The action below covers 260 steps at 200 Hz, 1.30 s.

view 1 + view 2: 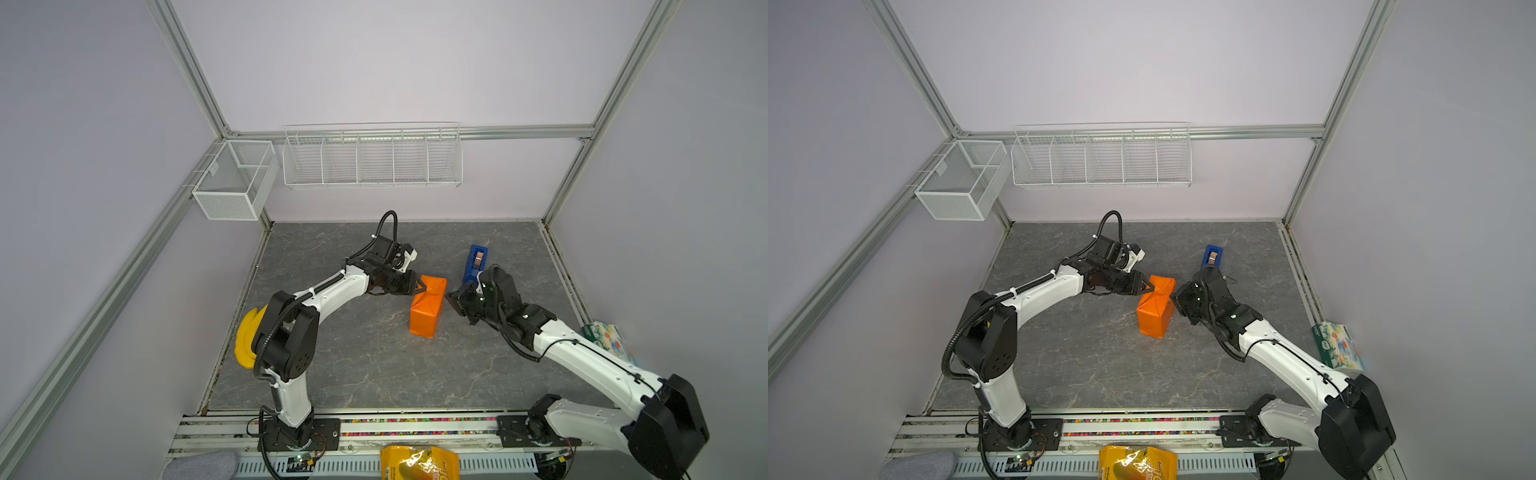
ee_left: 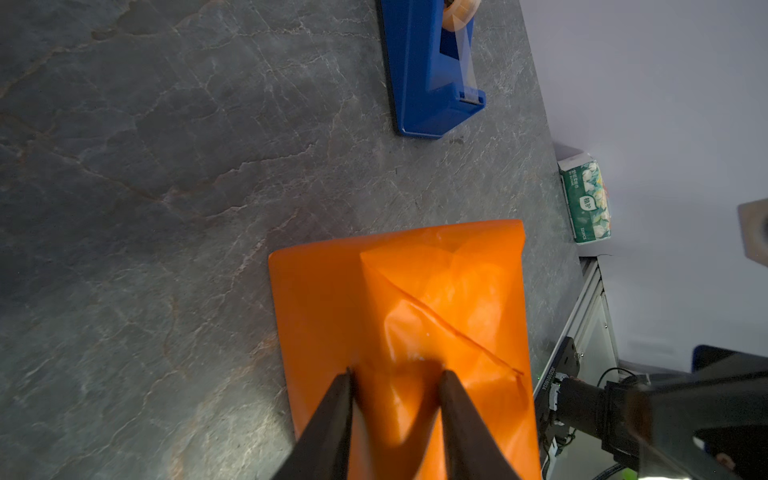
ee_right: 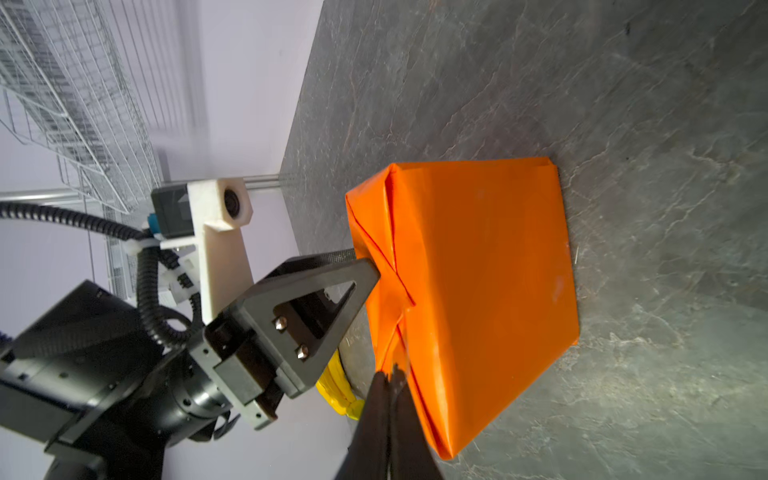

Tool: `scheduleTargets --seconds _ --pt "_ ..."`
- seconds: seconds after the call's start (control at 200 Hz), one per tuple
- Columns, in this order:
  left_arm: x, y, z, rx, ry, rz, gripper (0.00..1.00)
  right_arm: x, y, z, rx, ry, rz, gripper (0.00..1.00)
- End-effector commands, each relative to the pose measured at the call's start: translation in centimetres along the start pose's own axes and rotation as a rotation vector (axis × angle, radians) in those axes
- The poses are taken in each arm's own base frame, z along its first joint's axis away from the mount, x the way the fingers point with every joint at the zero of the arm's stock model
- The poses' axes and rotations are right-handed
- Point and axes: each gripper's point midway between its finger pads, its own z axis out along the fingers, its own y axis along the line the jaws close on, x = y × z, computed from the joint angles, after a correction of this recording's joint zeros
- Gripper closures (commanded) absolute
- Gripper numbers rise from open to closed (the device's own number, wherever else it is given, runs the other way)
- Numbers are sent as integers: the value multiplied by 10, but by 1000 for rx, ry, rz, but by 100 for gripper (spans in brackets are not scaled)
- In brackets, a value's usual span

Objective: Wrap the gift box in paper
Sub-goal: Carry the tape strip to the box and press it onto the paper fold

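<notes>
The paper (image 1: pixel 426 307) is folded into an orange parcel lying near the middle of the table (image 1: pixel 353 365), a little toward the far edge. The gift box is hidden inside it. The parcel's far end is creased and pinched in at a waist.

The left gripper (image 1: pixel 422 286) meets that waist from the left-edge side. Its fingers (image 2: pixel 345 399) stand partly apart with their tips against the folds and paper between them; I cannot tell whether they squeeze it. The right gripper (image 1: pixel 449 297) comes from the right-edge side, its fingers pressed together and the tips just short of the paper's edge (image 3: pixel 392 370).

Just beyond the right gripper, toward the far right corner, stands a blue tape dispenser (image 1: pixel 476 262). Yellow bananas (image 1: pixel 245 336) lie at the left edge and a tissue pack (image 1: pixel 609 340) at the right edge.
</notes>
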Motion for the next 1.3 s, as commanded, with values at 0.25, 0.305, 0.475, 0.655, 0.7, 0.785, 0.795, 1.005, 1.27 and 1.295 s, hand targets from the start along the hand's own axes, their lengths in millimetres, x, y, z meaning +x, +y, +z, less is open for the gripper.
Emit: scheduleTargets --seconds 0.25,0.305,0.475,0.655,0.7,0.785,0.795,1.005,1.27,1.295 --pt "62 37 19 -142 132 -189 65 5 24 27 -82 -117 171 93" --pt "63 36 20 -140 129 -198 65 6 26 30 -89 -130 172 93" --pt "67 35 24 -142 125 -217 66 7 34 40 -99 -151 189 94" --pt "68 36 26 -143 125 -226 66 9 17 48 -30 -202 201 93" --pt "67 36 26 -144 124 -225 66 9 9 50 -5 -219 218 93" --pt "68 37 26 -148 124 -229 66 12 -2 53 32 -244 221 93" --pt "68 37 26 -150 125 -229 66 13 -4 54 41 -246 219 93" --pt "69 39 27 -151 126 -233 66 16 -24 51 130 -290 204 93" --pt "57 31 16 -158 91 -201 65 18 -60 52 231 -302 184 93" --pt "55 29 12 -159 85 -192 65 18 -61 52 234 -302 183 92"
